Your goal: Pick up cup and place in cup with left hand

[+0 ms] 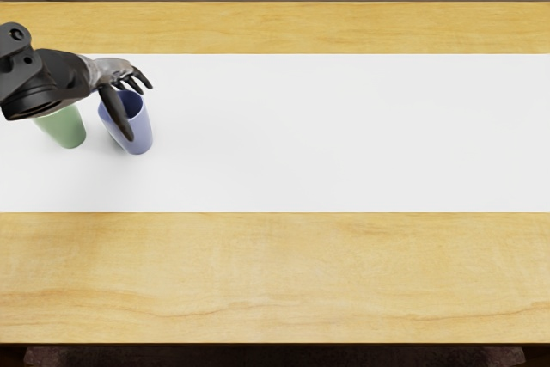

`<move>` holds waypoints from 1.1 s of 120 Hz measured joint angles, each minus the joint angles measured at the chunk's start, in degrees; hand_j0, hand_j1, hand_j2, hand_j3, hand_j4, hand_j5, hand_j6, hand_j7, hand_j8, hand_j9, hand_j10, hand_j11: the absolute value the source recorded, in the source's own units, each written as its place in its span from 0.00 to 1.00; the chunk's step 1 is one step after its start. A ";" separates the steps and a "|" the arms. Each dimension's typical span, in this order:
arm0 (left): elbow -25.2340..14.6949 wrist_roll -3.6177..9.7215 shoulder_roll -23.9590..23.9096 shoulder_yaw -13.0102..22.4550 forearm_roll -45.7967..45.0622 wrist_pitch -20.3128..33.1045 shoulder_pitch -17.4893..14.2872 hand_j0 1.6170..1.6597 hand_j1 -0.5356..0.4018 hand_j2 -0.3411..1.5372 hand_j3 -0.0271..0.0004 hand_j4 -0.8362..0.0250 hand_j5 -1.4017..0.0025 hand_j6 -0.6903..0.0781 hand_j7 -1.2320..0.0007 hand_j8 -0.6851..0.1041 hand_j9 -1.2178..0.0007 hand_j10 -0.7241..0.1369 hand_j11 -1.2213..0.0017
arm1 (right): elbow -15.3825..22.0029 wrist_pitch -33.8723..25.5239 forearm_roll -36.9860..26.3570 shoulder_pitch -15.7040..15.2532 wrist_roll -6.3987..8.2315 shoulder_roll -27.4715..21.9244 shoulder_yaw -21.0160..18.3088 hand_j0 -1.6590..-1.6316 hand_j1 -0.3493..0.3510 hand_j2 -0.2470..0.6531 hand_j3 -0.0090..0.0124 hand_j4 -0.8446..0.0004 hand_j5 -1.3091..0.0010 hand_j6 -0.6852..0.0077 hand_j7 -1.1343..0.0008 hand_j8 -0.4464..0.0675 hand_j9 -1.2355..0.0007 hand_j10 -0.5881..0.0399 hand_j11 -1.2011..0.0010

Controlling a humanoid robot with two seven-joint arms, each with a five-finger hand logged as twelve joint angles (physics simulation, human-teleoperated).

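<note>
left hand (110, 70): spread wide | blue cup (143, 131): under palm, partly behind thumb; contact unclear | green cup (69, 131): beside blue, partly behind forearm

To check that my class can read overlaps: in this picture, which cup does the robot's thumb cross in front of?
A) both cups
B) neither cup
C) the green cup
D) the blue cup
D: the thumb of the left hand slants down across the blue cup, while the green cup stands further to the picture's left, partly hidden by the arm.
</note>
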 joint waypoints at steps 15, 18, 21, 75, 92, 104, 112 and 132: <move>0.43 -0.01 -0.09 0.26 -0.09 0.07 0.00 0.96 0.50 0.24 0.99 0.62 0.72 0.51 0.68 0.49 0.68 0.50 0.68 | 0.00 -0.01 -0.01 0.00 0.00 0.00 0.00 0.04 0.00 0.27 0.42 1.00 1.00 0.99 1.00 0.87 1.00 0.94 1.00; 0.48 0.00 -0.39 0.29 -0.08 0.06 0.00 0.96 0.45 0.26 0.99 0.62 0.72 0.51 0.68 0.49 0.67 0.50 0.67 | 0.00 -0.01 -0.02 0.00 0.00 0.00 0.00 0.04 0.00 0.27 0.42 1.00 1.00 0.99 1.00 0.87 1.00 0.94 1.00; 0.58 0.00 -0.62 0.32 -0.06 0.07 0.00 0.96 0.44 0.27 0.99 0.62 0.71 0.50 0.68 0.48 0.67 0.49 0.67 | 0.00 -0.02 -0.01 0.00 0.00 0.00 0.00 0.04 0.00 0.27 0.42 1.00 1.00 0.99 1.00 0.87 1.00 0.94 1.00; 1.76 0.00 -1.49 1.15 0.65 0.12 0.08 0.95 0.44 0.22 0.99 0.56 0.67 0.74 0.62 0.52 0.62 0.47 0.61 | 0.00 -0.02 -0.04 0.00 -0.01 0.00 -0.01 0.04 0.00 0.27 0.42 1.00 1.00 0.99 1.00 0.87 1.00 0.94 1.00; 1.76 0.01 -1.45 1.16 0.52 0.13 -0.02 0.96 0.43 0.22 0.99 0.57 0.65 0.64 0.60 0.48 0.60 0.44 0.59 | 0.00 -0.04 -0.04 0.00 -0.01 0.00 -0.04 0.04 0.00 0.27 0.42 1.00 1.00 0.99 1.00 0.87 1.00 0.94 1.00; 1.73 0.00 -1.40 1.17 0.44 0.11 -0.10 0.95 0.43 0.21 0.99 0.56 0.64 0.64 0.58 0.47 0.58 0.43 0.58 | 0.00 -0.08 -0.04 0.00 0.00 0.00 -0.03 0.04 0.00 0.27 0.42 1.00 1.00 0.99 1.00 0.87 1.00 0.94 1.00; 1.70 0.01 -1.40 1.15 0.44 0.09 -0.11 0.93 0.45 0.18 0.99 0.55 0.63 0.59 0.57 0.48 0.57 0.43 0.57 | 0.00 -0.09 -0.04 0.00 0.00 0.00 -0.04 0.04 0.00 0.27 0.42 1.00 1.00 0.99 1.00 0.87 1.00 0.94 1.00; 1.67 0.02 -1.40 1.14 0.50 0.09 -0.11 0.91 0.45 0.17 0.99 0.53 0.62 0.57 0.56 0.48 0.56 0.41 0.56 | 0.00 -0.10 -0.04 0.00 -0.01 0.00 -0.04 0.04 0.00 0.27 0.42 1.00 1.00 0.99 1.00 0.87 1.00 0.94 1.00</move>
